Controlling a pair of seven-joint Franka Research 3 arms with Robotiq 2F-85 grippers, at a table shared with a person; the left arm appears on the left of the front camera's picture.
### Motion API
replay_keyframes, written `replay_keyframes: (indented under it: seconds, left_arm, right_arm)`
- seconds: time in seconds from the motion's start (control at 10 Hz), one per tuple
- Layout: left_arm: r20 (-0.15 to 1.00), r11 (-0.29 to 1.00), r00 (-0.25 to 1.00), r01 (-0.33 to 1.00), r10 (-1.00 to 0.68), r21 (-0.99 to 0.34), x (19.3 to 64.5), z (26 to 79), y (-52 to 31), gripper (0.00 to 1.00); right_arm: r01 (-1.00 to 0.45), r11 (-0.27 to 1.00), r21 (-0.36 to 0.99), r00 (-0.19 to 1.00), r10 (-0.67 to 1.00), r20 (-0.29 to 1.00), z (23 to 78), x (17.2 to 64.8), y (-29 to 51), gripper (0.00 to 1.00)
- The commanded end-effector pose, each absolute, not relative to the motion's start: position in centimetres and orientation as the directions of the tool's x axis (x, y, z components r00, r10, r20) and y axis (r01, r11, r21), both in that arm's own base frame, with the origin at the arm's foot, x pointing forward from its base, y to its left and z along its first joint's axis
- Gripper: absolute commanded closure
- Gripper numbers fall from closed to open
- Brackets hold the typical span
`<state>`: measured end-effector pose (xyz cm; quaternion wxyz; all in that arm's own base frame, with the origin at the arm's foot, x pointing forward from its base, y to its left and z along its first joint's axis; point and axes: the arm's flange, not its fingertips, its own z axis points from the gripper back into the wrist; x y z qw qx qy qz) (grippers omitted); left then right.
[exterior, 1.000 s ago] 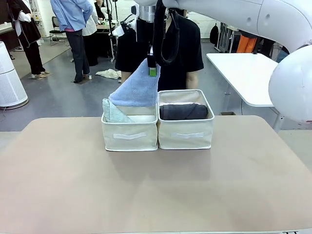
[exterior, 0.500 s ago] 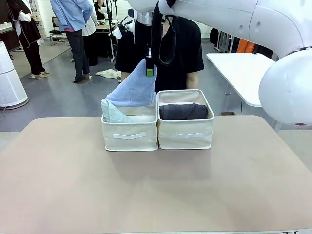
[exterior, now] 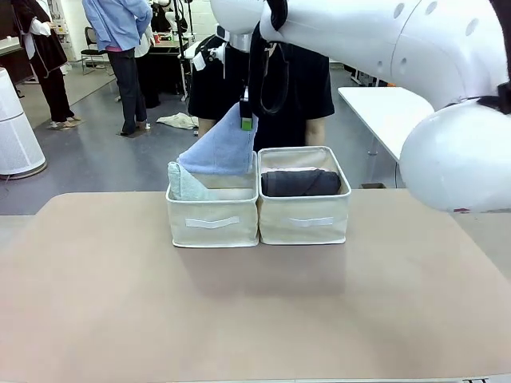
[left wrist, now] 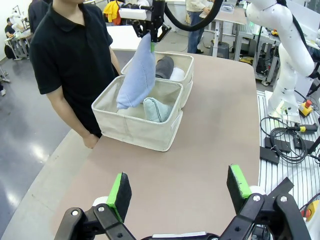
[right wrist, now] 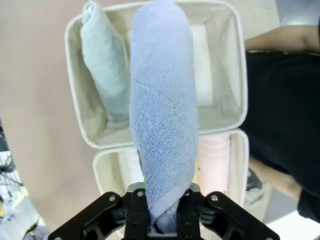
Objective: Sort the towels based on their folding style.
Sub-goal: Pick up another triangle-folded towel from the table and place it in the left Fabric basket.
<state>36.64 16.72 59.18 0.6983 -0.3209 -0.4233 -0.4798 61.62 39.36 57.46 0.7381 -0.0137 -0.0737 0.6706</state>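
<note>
Dangling cone-shaped terry blue towel (exterior: pixel 219 148)

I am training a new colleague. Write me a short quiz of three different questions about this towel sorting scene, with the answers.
1. True or false: the right gripper is shut on the periwinkle blue towel.
2. Which towel already lies in the left bin? A) dark grey B) pale grey-green C) yellow
3. Fill in: the left gripper hangs over the table with its jaws ____.

Key: 1 true; 2 B, the pale grey-green towel; 3 open.
</note>
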Motion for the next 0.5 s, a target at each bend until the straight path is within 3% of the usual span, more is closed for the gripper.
replay_keyframes:
  seconds: [0.0,0.4]
  left_arm:
    - [0.91,0.331,0.162,0.943,-0.382,-0.029,36.6,59.3,16.8,0.0]
    - [0.91,0.331,0.162,0.943,-0.382,-0.029,36.6,59.3,16.8,0.0]
  right_arm:
    - [-0.993,0.088,-0.082,0.081,0.993,0.087,58.4,64.0,41.3,0.83]
    - [-0.999,0.019,-0.048,0.015,0.998,0.068,55.0,64.2,41.2,0.83]
